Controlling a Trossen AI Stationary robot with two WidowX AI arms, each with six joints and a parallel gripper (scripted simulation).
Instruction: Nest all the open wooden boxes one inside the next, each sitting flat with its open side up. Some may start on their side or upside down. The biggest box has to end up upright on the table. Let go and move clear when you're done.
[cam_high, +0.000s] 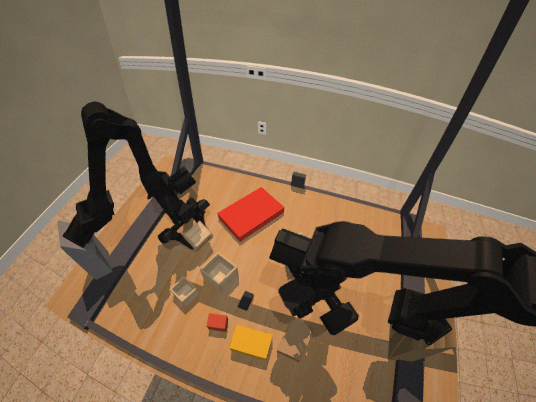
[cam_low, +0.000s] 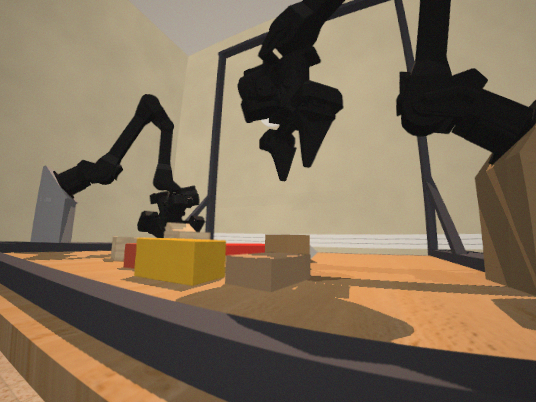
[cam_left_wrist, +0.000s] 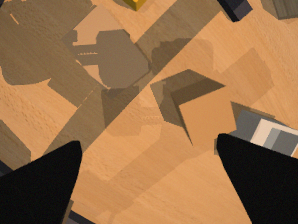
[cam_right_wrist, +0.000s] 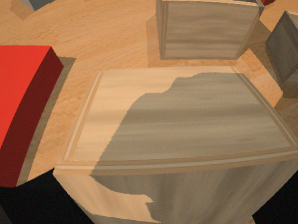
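Note:
My right gripper (cam_high: 197, 235) (cam_low: 178, 229) (cam_right_wrist: 155, 195) is shut on a pale wooden box, the middle-sized of the pale ones in the right wrist view. A flat closed face of this box (cam_right_wrist: 185, 120) is turned to the wrist camera; its open side does not show. The biggest box (cam_high: 215, 283) (cam_right_wrist: 205, 32) stands open side up just beyond it. A smaller box (cam_high: 183, 298) (cam_low: 119, 249) (cam_right_wrist: 287, 52) stands open side up beside the biggest one. My left gripper (cam_high: 318, 320) (cam_low: 296, 172) (cam_left_wrist: 150, 145) is open and empty, high above the table.
A large red slab (cam_high: 251, 212) (cam_right_wrist: 20, 105) lies beside the held box. A yellow block (cam_high: 251, 342) (cam_low: 165, 260), a small red block (cam_high: 217, 321) and a dark block (cam_high: 245, 300) lie nearer the front. Two tan blocklike shapes (cam_low: 250, 270) (cam_low: 287, 244) stand under the left arm.

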